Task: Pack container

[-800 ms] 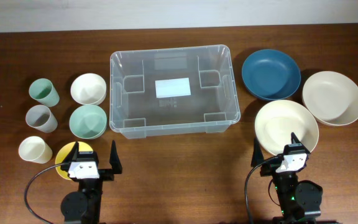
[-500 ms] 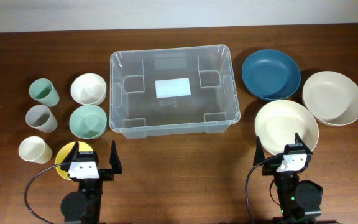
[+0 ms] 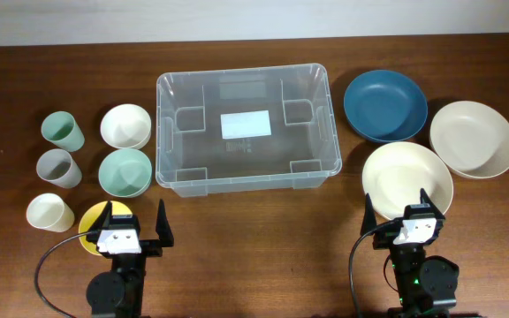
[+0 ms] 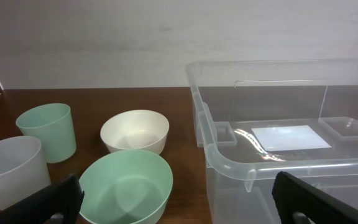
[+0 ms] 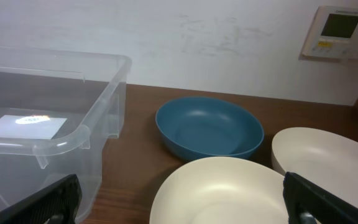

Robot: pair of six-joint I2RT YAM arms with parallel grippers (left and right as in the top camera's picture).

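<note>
The clear plastic container (image 3: 246,129) with a white label sits at the table's middle back, empty; it also shows in the left wrist view (image 4: 291,149) and in the right wrist view (image 5: 36,137). My left gripper (image 3: 135,223) is open and empty at the front left, just in front of a pale green bowl (image 4: 126,186). My right gripper (image 3: 398,210) is open and empty at the front right, over the near rim of a cream bowl (image 5: 229,193).
Left of the container stand a white bowl (image 3: 125,125), the green bowl (image 3: 125,170), a green cup (image 3: 63,131), a grey cup (image 3: 59,168), a cream cup (image 3: 49,212) and a yellow item (image 3: 95,221). To the right lie a blue bowl (image 3: 384,105) and a beige bowl (image 3: 473,138).
</note>
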